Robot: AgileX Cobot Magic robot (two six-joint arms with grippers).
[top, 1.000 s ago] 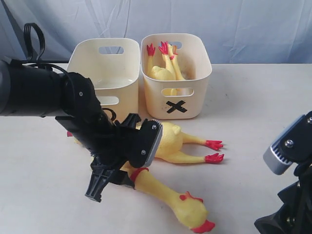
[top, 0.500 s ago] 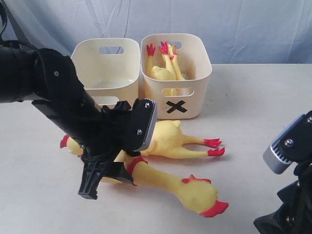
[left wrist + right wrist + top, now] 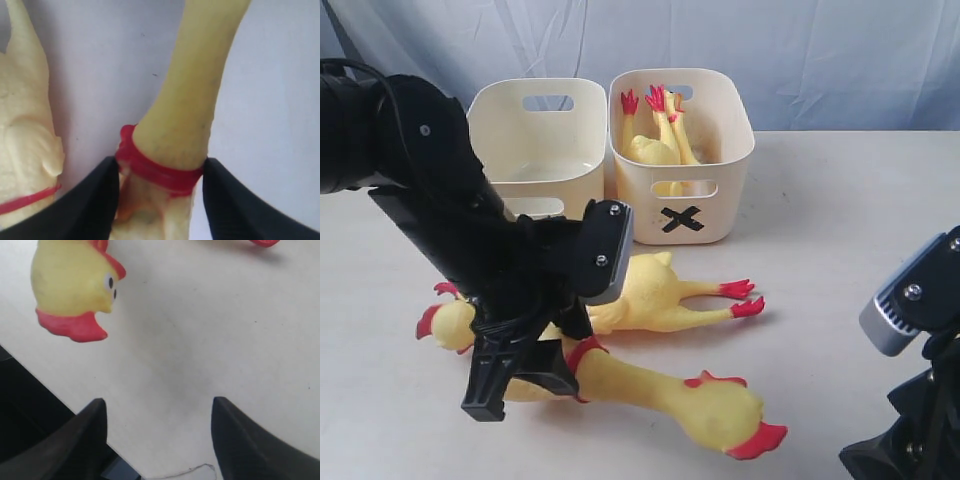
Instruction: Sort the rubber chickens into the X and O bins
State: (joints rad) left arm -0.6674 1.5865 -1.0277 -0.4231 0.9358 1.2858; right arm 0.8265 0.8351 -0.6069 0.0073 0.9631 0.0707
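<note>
Left tool (image 3: 161, 175) is clamped on the front chicken (image 3: 660, 390), one finger (image 3: 95, 200) on each side of the neck, right at the red band (image 3: 150, 167) (both are pressed against it). In the exterior view that grip sits low and left of centre. The arm covers the chicken's body, and its head (image 3: 735, 425) pokes out toward the bottom middle with the beak pointing right. Can't tell if it's off the tabletop (image 3: 840, 220) or resting on it.

Just behind it the back chicken (image 3: 640, 295) lies on its side, head at the left and red feet out to the right.

Further up the frame, the X bin (image 3: 720, 215) sits top centre with two small chickens (image 3: 655, 145) in it, feet sticking up. The left bin (image 3: 570, 180) is right beside it, and the arm hides its mark.

Right tool (image 3: 157, 405) is in the lower right corner, jaws wide apart with nothing between them, over bare tabletop near the front chicken's head.
</note>
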